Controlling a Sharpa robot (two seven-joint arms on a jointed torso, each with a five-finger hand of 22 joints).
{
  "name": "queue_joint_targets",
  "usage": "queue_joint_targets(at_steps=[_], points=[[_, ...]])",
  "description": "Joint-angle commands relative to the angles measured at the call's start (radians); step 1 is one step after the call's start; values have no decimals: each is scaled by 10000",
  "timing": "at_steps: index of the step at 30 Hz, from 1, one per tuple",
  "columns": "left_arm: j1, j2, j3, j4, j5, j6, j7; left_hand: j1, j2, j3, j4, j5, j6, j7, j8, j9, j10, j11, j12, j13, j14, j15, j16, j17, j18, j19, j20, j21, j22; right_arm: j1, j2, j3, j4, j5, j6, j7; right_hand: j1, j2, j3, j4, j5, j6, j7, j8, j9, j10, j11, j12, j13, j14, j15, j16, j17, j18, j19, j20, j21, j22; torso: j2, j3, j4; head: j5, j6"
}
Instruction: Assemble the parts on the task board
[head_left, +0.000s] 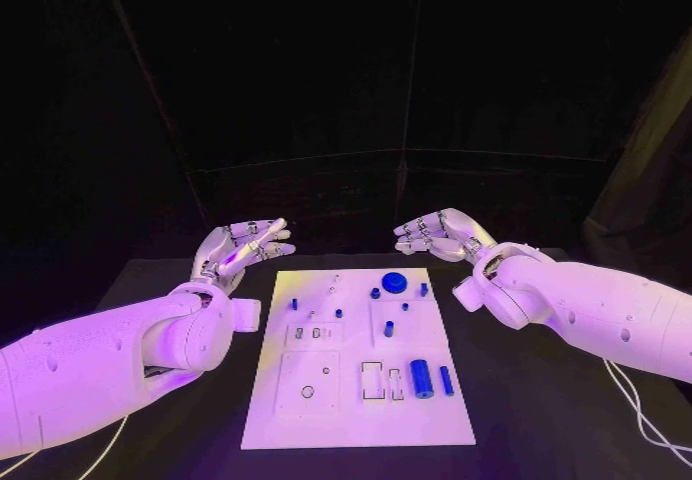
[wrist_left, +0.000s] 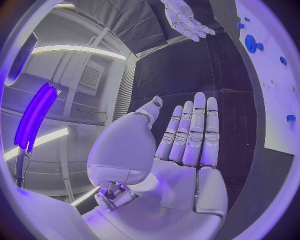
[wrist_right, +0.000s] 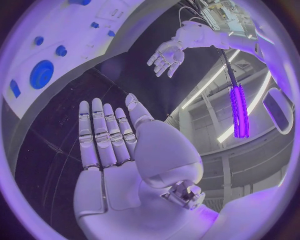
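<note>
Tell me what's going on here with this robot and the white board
Nothing is being handled yet. The left hand and right hand both hang open and empty above the far end of the table, one off each far corner of the white task board. The blue parts sit untouched on the board, among them a large round disc near its far end and a cylinder lying nearer the robot. Assembly looks not yet begun.

Above task board (head_left: 274, 420): open, nothing over it.
Near edge: free.
Far corners: left hand (head_left: 242, 248), right hand (head_left: 441, 236) hover.
</note>
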Motion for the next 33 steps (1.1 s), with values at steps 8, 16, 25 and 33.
queue_joint_targets(at_steps=[8,16,25,33], points=[[3,-290,6,1028,-853,756,-81,191,16,20,-198,32,161,-10,-192,-50,180,-5,-236,-40,164,-37,-108,177,67,247,-51,0,-104,538,439,24,-296,-6544,984,-2583,226,-298,48,-572,-56,1584,-580,-2,33,2113,-860,-173,53,4227,-1316,1661,1133,184,3167,-1453,3138,1531,765,-147,249,-332,200],[-2,-412,7,1514,-878,831,-181,187,33,15,-234,32,148,19,-274,-59,151,26,-349,-49,99,-5,-230,207,63,245,-30,-61,-156,705,775,33,-284,-8592,1342,-3561,-41,-380,-25,-583,-42,1575,-650,-287,5,1870,-967,-245,44,4232,-1410,4156,2902,165,3024,-1600,5146,2844,1126,-185,327,-459,303],[2,-485,8,1665,-882,880,-246,178,38,8,-250,31,140,39,-314,-62,136,44,-402,-51,65,12,-291,221,61,240,-17,-92,-182,781,971,36,-219,-9326,1913,-3937,-142,-455,-99,-552,-141,1243,-687,-289,6,1363,-855,-261,54,4117,-1368,5911,4265,-66,3218,-1514,7359,5273,1303,-208,393,-515,315],[5,-520,8,1690,-883,898,-290,174,33,1,-260,31,131,56,-335,-63,123,56,-429,-52,57,20,-315,229,61,239,-11,-106,-194,793,1149,36,-296,-9501,2236,-3975,-118,-417,-87,-547,-148,1191,-684,-281,12,1188,-824,-247,55,4017,-1333,7453,5735,-223,3409,-1455,8513,6656,1389,-216,440,-525,318]])
